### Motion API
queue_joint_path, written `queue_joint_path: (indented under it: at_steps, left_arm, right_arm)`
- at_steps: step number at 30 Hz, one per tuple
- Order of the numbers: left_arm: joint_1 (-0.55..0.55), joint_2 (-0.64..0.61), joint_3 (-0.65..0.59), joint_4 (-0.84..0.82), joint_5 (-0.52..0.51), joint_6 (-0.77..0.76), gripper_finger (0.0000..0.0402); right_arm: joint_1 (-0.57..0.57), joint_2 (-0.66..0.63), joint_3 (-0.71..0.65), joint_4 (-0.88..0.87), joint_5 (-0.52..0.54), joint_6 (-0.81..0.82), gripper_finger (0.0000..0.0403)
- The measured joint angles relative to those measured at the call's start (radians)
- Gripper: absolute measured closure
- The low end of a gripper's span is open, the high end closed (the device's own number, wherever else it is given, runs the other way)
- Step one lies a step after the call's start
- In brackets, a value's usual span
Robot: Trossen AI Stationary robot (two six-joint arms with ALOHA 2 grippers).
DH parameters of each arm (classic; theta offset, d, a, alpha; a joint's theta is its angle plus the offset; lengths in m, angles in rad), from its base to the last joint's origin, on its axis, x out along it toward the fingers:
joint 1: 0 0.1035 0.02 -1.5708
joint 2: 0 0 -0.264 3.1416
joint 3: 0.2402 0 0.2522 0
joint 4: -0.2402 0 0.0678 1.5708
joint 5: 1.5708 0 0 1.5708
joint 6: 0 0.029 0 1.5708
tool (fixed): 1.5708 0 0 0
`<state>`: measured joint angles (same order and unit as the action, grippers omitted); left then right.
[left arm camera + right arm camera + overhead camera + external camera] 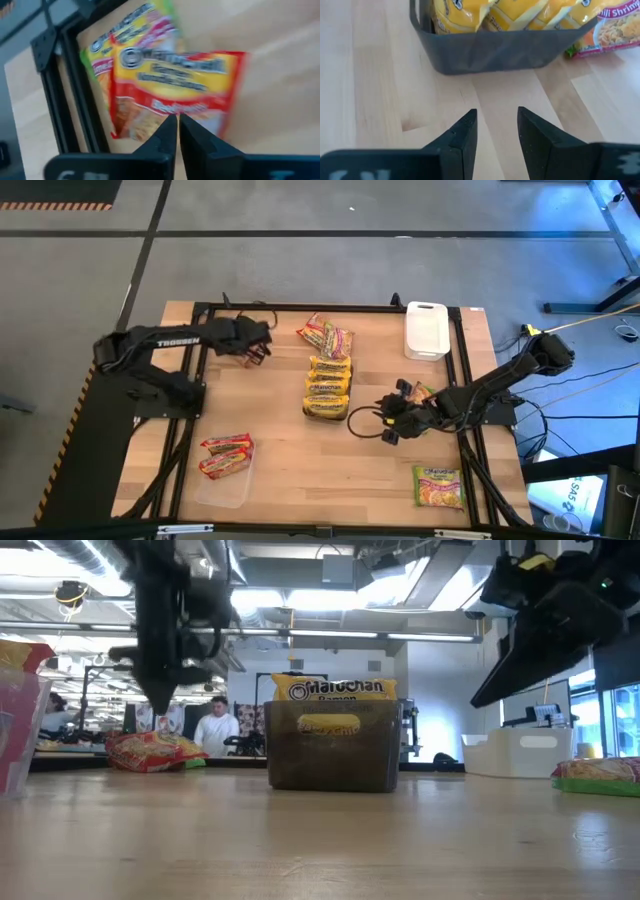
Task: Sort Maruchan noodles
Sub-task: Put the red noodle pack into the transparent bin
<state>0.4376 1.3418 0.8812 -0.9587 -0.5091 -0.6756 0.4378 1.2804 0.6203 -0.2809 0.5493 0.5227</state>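
A dark tray point(328, 412) point(490, 50) in the table's middle holds several yellow-orange Maruchan packets point(328, 385) point(334, 690). Just beyond it a red packet point(315, 332) point(175, 85) lies partly over a green-with-pink one point(340, 340) point(107, 45) on the wood. A clear tray point(222, 480) near the left front carries two red packets point(226, 454). Another green packet point(438, 486) lies at the right front. My left gripper point(258, 348) point(178, 125) hovers shut, left of the red and green pair. My right gripper point(388, 423) point(496, 125) is open, right of the dark tray.
A white tray point(425, 330) point(512, 754) stands at the far right. One more packet point(421, 392) shows partly under the right arm. A black frame rail point(55, 85) borders the table. Bare wood lies between the dark tray and the near edge. People sit in the room behind.
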Motion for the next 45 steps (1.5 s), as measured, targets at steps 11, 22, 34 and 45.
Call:
queue_joint_path:
  at_steps: [11, 22, 34, 45]
  left_arm:
    - [0.176, -0.001, -0.195, 0.316, 0.133, 0.114, 0.0400]
    - [0.015, 0.000, -0.227, 0.344, 0.268, 0.076, 0.0400]
    - [-0.243, 0.000, -0.228, 0.468, 0.471, -0.039, 0.0399]
    - [-0.470, 0.012, -0.228, 0.556, 0.509, -0.260, 0.0400]
  right_arm:
    - [0.000, 0.000, -0.015, 0.059, 0.008, -0.005, 0.0288]
    - [0.000, 0.000, -0.015, 0.057, 0.019, -0.007, 0.0288]
    - [0.000, 0.000, -0.015, 0.054, 0.019, -0.007, 0.0288]
    - [0.000, 0.000, -0.015, 0.054, 0.016, -0.007, 0.0288]
